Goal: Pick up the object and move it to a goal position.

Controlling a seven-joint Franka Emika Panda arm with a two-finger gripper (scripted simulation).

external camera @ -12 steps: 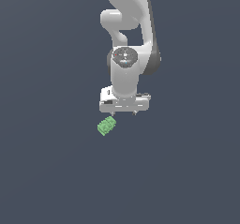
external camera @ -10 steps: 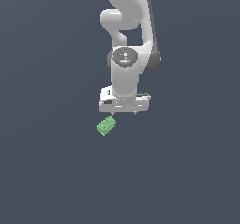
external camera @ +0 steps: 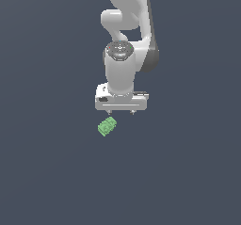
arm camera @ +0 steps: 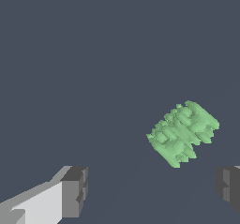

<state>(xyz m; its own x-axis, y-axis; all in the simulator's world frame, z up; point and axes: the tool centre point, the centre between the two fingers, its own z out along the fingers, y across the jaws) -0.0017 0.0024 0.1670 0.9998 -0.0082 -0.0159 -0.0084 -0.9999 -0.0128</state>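
Note:
The object [external camera: 107,126] is a small light-green lump with a knobbly surface, lying on the dark grey floor. It sits just below and toward the exterior view's left of my white gripper [external camera: 121,112]. In the wrist view the object [arm camera: 183,133] shows large and tilted, apart from both fingers. The gripper [arm camera: 152,190] is open, with one dark fingertip [arm camera: 75,190] at one side and the other at the frame's edge. Nothing lies between the fingers.
The white arm [external camera: 126,36] rises behind the gripper in the exterior view. All around is flat dark grey floor [external camera: 52,163] with no other objects in view.

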